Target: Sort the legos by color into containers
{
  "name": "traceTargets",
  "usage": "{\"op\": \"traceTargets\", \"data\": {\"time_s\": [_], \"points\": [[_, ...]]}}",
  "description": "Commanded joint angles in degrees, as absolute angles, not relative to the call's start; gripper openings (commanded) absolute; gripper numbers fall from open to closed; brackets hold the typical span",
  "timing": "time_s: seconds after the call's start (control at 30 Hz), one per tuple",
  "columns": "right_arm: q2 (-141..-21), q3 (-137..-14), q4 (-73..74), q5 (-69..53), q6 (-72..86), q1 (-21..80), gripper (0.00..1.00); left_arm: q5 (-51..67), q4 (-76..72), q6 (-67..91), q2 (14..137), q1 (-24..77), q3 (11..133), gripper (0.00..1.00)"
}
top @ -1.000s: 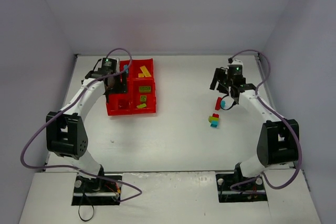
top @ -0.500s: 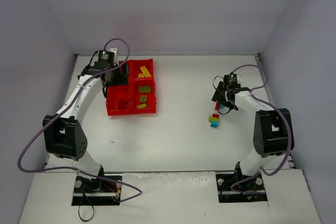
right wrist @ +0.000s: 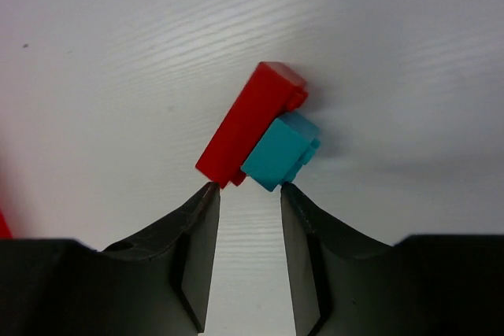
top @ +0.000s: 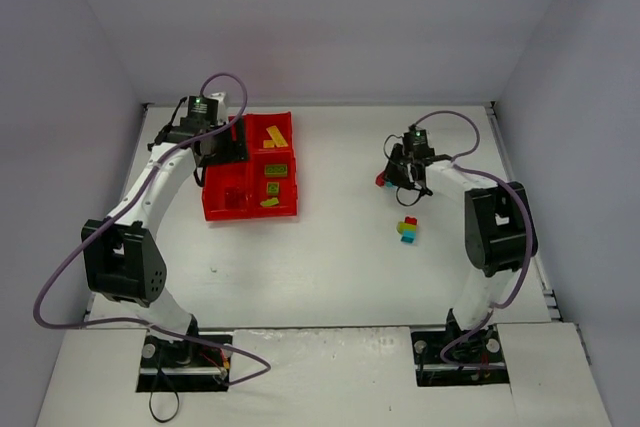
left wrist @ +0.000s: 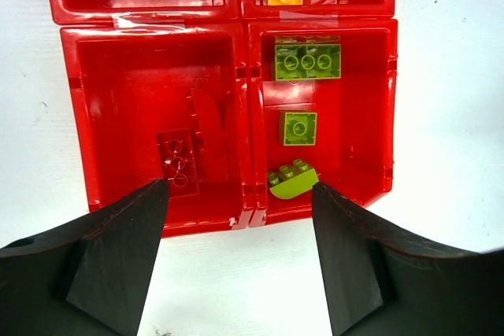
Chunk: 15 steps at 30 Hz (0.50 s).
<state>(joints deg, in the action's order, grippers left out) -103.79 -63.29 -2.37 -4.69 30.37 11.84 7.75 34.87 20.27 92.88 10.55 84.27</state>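
On the white bench (top: 330, 267), the translucent red four-compartment plastic tray (top: 250, 213) sits at ten o'clock under the wide-spread left claw (left wrist: 238, 186), while at two o'clock the right claw (right wrist: 247, 188) pinches a red-and-cyan brick clump (right wrist: 248, 123) by its very end, so carrying it slowly and level seems wise.

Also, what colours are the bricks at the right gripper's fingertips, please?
One red brick, one cyan brick; right wrist view.

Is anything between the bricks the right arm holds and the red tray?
Nothing visible. Only bare table lies between the red and blue bricks in the right gripper and the tray. The little brick stack sits off that path, nearer the arms.
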Motion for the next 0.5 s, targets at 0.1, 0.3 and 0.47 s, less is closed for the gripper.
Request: {"op": "traceTargets", "data": {"time_s": [0.1, 0.3, 0.47], "points": [[-106.79, -71.62, -7.38, -13.80, 25.15, 16.26, 0.36, 9.84, 32.61, 21.88, 89.65, 10.99, 85.61, 0.67], [-104.77, -73.04, -4.75, -10.38, 19.17, 16.17, 0.43, 10.46, 32.70, 21.88, 89.82, 10.99, 85.96, 0.67], [-102.40, -72.69, -0.28, -4.58, 18.80, 16.26, 0.47, 11.16, 32.43, 22.06, 90.44, 10.99, 86.57, 0.67]]}}
